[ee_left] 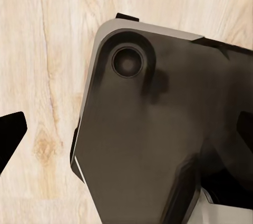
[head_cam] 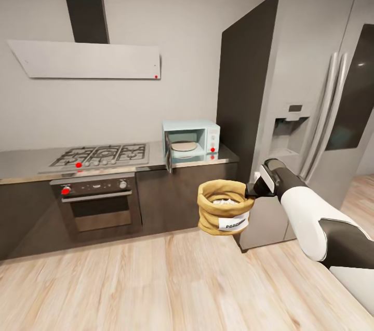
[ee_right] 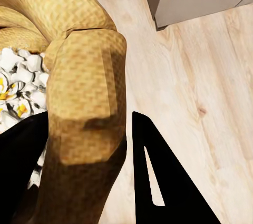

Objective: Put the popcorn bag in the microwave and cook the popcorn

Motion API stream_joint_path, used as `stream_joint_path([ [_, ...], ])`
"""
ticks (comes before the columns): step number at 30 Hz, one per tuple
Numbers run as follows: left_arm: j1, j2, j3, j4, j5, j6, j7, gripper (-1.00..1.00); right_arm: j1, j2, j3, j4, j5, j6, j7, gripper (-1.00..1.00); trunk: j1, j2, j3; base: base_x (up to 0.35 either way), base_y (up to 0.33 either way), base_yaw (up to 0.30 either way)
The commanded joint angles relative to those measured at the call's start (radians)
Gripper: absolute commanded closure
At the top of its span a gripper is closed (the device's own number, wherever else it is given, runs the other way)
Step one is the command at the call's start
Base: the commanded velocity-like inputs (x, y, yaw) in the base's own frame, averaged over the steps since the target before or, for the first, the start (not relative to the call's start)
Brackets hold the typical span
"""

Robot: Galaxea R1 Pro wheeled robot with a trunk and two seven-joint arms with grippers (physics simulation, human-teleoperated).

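Kitchen with pale wood floor [head_cam: 156, 279] and a grey worktop [head_cam: 26, 162] along the back wall, as the head view showed it. On the worktop stood a gas hob [head_cam: 101, 155] and, beside it, the microwave [head_cam: 191, 138], door open, a round plate visible inside. A built-in oven [head_cam: 98, 206] sat under the hob; a tall steel fridge [head_cam: 306, 87] stood at the right. The right hand [head_cam: 253, 189] held the popcorn bag [head_cam: 224, 206] in the air by its rolled rim, in front of the cabinets and well short of the microwave. White label on the bag began "POP"; the rest was unreadable.

Left wrist view: a dark rounded plate of the robot's own body [ee_left: 153, 139] over wood floor. Left hand's state: cannot tell.

Right wrist view: dark fingers [ee_right: 158, 176] clamped on the bag's woven rim, one inside and one outside. Popcorn [ee_right: 16, 87] in the bag looked white and puffed, with yellow flecks.

Judgement: pickup done; the bag is off the worktop. Popped look suggests heating may be finished, though I cannot confirm it. If not, placing, closing and heating remain.
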Motion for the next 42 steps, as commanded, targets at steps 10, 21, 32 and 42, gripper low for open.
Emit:
stream_joint_path([
  [10, 0.0, 0.0, 0.007, -0.001, 0.001, -0.001, 0.0, -1.0, -0.001, 0.001, -0.006, 0.012, 0.011, 0.003, 0.011, 1.0, 0.001, -0.001, -0.001, 0.321, 0.0, 0.0],
  [21, 0.0, -0.001, 0.008, -0.001, 0.001, -0.001, 0.0, -1.0, -0.001, 0.003, -0.01, -0.002, 0.003, 0.003, 0.014, 1.0, 0.001, -0.001, -0.001, 0.323, 0.0, 0.0],
  [32, 0.0, -0.001, 0.009, 0.0, 0.001, -0.002, 0.0, -1.0, -0.001, 0.011, -0.004, -0.274, 0.013, 0.003, 0.006, 1.0, 0.001, -0.001, -0.001, 0.317, 0.0, 0.0],
  [42, 0.0, -0.001, 0.009, 0.0, 0.001, -0.002, 0.0, -1.0, -0.001, 0.022, -0.001, -0.303, 0.012, 0.003, 0.005, 1.0, 0.001, -0.001, -0.001, 0.306, 0.0, 0.0],
])
